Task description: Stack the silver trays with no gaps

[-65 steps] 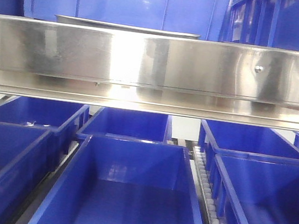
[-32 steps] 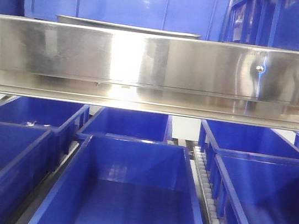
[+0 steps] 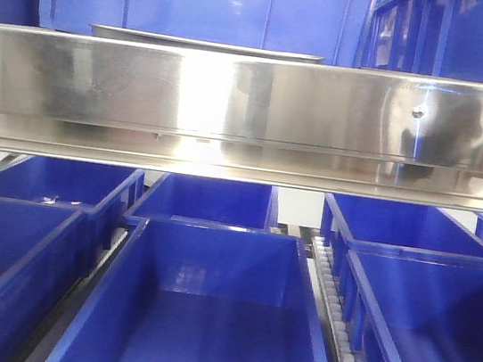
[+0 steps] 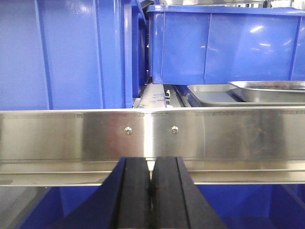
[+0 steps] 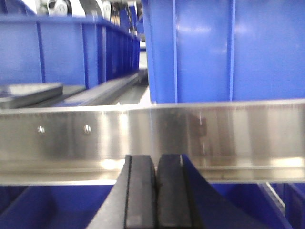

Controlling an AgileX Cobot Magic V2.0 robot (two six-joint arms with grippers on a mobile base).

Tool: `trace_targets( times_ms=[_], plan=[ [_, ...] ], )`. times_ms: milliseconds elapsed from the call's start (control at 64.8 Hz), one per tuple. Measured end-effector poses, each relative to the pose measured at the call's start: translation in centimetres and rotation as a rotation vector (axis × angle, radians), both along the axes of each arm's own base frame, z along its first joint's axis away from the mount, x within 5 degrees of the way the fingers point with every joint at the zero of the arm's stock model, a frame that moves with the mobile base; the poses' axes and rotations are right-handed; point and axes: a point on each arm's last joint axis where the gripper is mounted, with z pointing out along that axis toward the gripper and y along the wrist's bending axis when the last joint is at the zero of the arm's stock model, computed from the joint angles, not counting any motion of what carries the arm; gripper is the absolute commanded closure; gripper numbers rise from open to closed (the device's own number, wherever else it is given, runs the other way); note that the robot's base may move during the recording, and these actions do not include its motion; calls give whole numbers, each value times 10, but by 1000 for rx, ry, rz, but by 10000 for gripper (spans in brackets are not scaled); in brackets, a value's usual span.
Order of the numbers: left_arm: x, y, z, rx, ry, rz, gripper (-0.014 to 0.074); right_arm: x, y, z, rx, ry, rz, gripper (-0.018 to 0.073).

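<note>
Trays (image 4: 267, 90) lie on the shelf level behind the rail (image 3: 253, 102). In the left wrist view two are visible at the right: a darker one lying flat and a shinier one resting on it, offset to the right, its rim raised above the lower tray's rim. In the front view only a thin silver rim (image 3: 207, 45) shows above the rail, left of centre. In the right wrist view a blurred grey tray edge (image 5: 28, 93) sits at the far left, behind the rail.

The rail spans each view from edge to edge. Two screw heads mark it: right of centre in the front view, near centre in the left wrist view, at the left in the right wrist view. A dark reflection lies on the rail around the screws in the front view.

Upper bins (image 4: 224, 45) stand behind the trays, blue and upright, forming a wall across the background. Lower bins (image 3: 196, 310) sit below the rail, open tops upward, in rows. A roller track (image 3: 332, 302) runs between the centre and right lower bins.

Left end effector (image 4: 151, 191): black jaws pressed together, nothing between them, positioned just in front of the rail and below the screws.

Right end effector (image 5: 156, 193): black jaws closed on each other, holding nothing, just in front of the rail.
</note>
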Motion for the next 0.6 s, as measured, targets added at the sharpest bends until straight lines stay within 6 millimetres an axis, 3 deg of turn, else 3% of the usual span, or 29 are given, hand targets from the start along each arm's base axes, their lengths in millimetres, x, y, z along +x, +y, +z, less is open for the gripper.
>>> trace_targets(
  times_ms=[602],
  plan=[
    [0,0,0,0,0,0,608,0,0,-1,-3,6,0,638]
  ],
)
